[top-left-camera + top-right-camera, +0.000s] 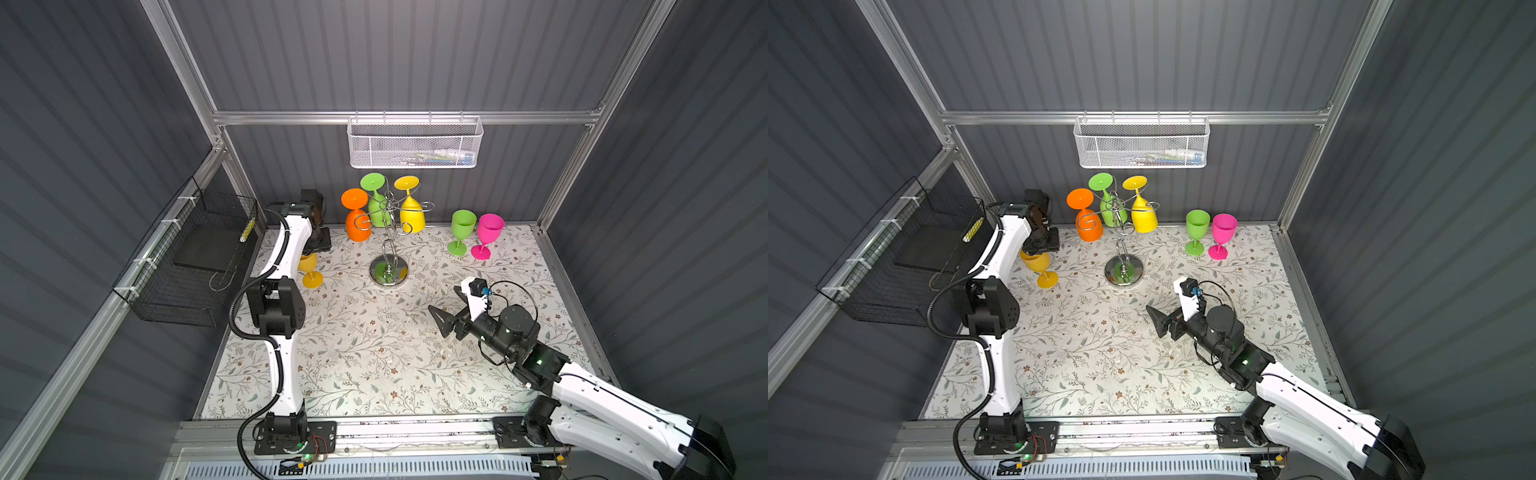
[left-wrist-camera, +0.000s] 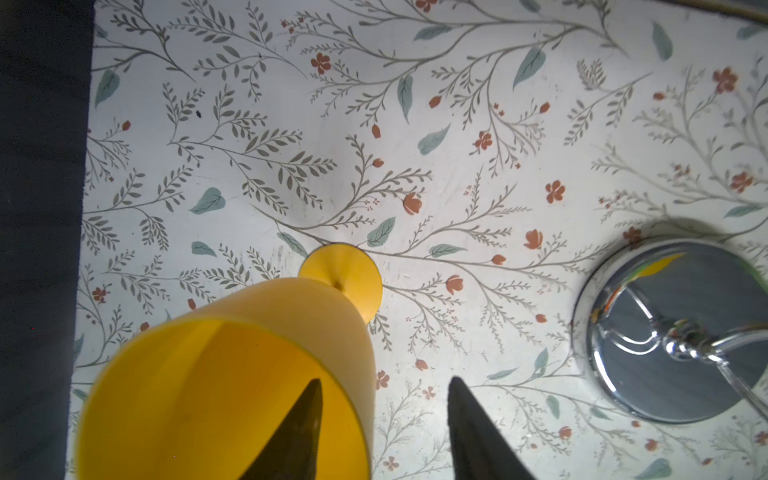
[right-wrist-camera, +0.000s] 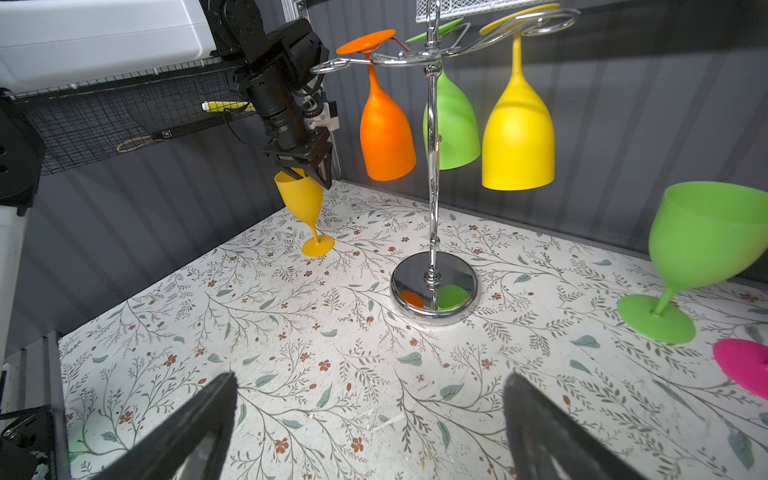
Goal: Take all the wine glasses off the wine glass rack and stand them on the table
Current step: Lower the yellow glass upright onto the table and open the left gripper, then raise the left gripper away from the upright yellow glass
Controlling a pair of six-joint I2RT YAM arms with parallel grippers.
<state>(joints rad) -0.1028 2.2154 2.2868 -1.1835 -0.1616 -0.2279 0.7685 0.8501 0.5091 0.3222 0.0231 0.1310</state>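
At left of a top view: amber glass (image 1: 1038, 264) foot-down, left gripper (image 2: 386, 380) half parted astride rim, unclamped; likely needed slow straight lift-out; right gripper (image 3: 370, 376) spread wide, empty.

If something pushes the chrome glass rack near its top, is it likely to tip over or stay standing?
The rack probably resists a gentle push: its wide disc base looks heavy. But it is tall and thin, and the orange glass, green glass and yellow glass hang high on it, so a firm push may tip it.
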